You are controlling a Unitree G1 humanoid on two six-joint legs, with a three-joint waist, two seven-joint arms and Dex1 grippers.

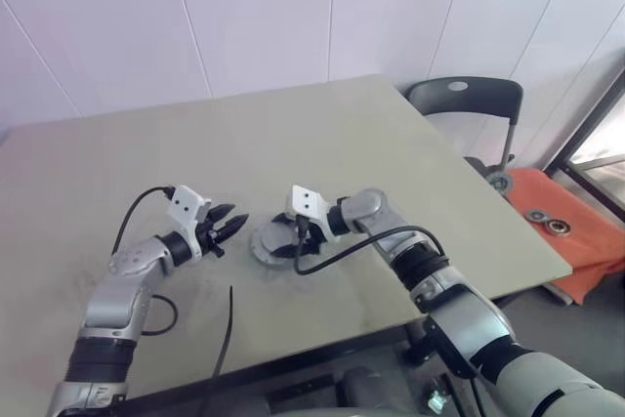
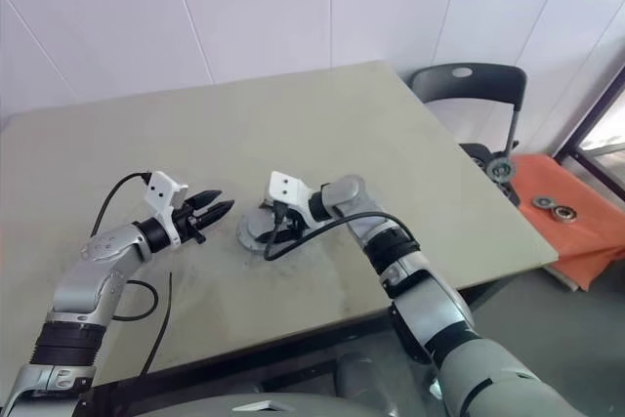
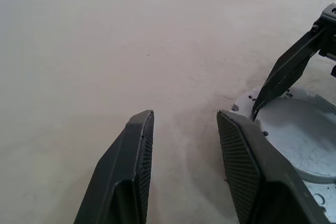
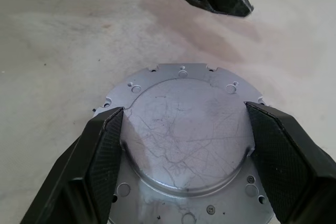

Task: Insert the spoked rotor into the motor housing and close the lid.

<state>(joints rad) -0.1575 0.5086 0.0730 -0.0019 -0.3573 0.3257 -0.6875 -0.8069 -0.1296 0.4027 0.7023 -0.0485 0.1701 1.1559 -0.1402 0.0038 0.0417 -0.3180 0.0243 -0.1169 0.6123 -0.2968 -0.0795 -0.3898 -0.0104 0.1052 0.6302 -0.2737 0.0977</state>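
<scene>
A round grey metal disc, the lid [image 4: 184, 145], lies flat on the beige table [image 1: 293, 134] in front of me; it has a raised scratched centre and a flat rim with small holes. My right gripper [image 4: 185, 109] reaches in from the right and its two fingers press on opposite sides of the raised centre. Just left of the lid [image 1: 262, 243], my left gripper [image 1: 234, 224] hovers open with nothing between its fingers [image 3: 139, 145], its tips pointing at the rim. The motor housing and the spoked rotor are hidden or out of view.
A grey chair [image 1: 467, 100] stands past the table's far right corner. To the right of the table lies an orange cloth [image 1: 586, 231] with round metal parts on it. Black cables [image 1: 227, 329] trail over the table's near edge.
</scene>
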